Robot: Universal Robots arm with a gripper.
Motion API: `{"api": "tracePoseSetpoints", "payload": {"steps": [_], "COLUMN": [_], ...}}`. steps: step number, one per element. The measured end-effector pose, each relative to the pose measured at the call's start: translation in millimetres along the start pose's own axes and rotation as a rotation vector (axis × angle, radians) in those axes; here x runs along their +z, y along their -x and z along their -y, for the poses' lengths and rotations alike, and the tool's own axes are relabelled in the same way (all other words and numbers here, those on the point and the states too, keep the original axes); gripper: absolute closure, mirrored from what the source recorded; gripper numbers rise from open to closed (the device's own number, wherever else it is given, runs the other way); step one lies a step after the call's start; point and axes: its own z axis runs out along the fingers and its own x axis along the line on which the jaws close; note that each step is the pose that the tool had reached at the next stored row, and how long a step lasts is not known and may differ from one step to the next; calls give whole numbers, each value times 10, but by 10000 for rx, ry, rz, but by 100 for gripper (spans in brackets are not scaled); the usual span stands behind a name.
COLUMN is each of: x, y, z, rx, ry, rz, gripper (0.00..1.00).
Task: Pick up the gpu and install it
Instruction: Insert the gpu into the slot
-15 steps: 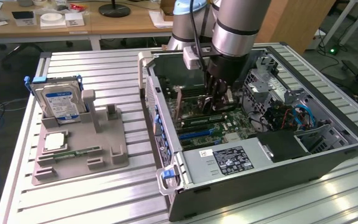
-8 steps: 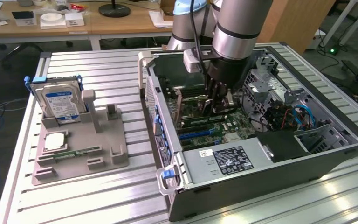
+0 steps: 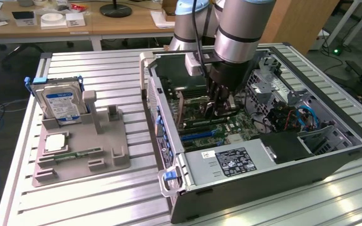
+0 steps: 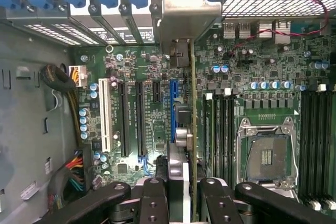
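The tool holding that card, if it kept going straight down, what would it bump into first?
Probably the motherboard. The tool points straight into the open computer case, gripping the gpu edge-on just above the board, beside the blue slot. The card's lower edge would likely touch first; depth is unclear.

Arm [image 3: 234, 28]: silver-grey cylindrical tube segments with pale blue joint caps and a black band. Black cable [image 3: 197, 28] runs down alongside. Gripper [image 3: 222, 107]: black body, black linkage fingers [image 4: 153, 203] with round pivot screws.

Pincer [image 4: 184, 195] inside open computer case [image 3: 332, 160], hemmed by drive cage [image 3: 282, 89] and rear wall [image 3: 162, 101].
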Motion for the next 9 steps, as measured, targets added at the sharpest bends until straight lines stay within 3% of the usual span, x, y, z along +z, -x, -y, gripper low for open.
{"api": "tracePoseSetpoints", "payload": {"steps": [9], "x": [121], "y": [-5], "z": [-20], "rx": [3], "ry": [-1], "rz": [0], "gripper": [72]}}
